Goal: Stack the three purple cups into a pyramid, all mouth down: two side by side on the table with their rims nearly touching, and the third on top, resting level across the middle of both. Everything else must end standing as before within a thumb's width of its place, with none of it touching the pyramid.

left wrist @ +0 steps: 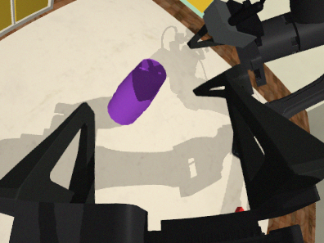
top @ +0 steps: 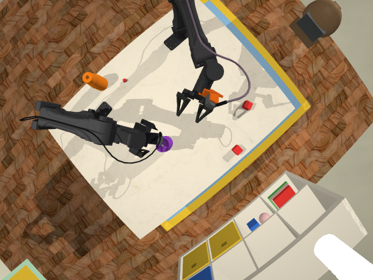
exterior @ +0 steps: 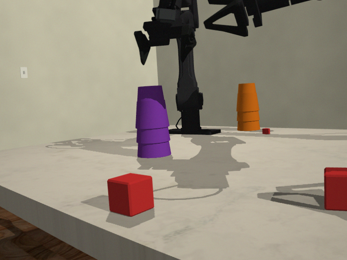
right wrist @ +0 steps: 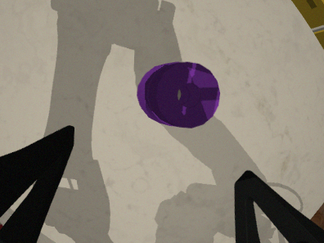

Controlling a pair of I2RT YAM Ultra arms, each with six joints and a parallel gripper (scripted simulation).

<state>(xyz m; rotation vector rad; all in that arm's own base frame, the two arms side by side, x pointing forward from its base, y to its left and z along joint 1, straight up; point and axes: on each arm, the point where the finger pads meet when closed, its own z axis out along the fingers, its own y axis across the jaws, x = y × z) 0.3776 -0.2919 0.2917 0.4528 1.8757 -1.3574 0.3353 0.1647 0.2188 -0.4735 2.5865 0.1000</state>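
Observation:
The three purple cups [top: 165,143] stand nested in one stack, mouth down, on the cream table top. The stack also shows in the exterior view [exterior: 152,123], the left wrist view [left wrist: 137,92] and the right wrist view [right wrist: 179,95]. My right gripper [top: 154,139] [right wrist: 164,159] hovers above the stack, open and empty, looking almost straight down on it; one finger shows above the stack in the exterior view [exterior: 144,54]. My left gripper [top: 187,118] [exterior: 207,12] is open and empty, high above the table and apart from the stack, which lies ahead of its fingers.
A nested orange cup stack [top: 94,80] stands at the far side [exterior: 247,108], with a tiny red cube [top: 124,80] near it. Two larger red cubes [top: 247,105] [top: 237,149] sit near the blue and yellow edge. A white shelf unit [top: 264,230] stands off the table.

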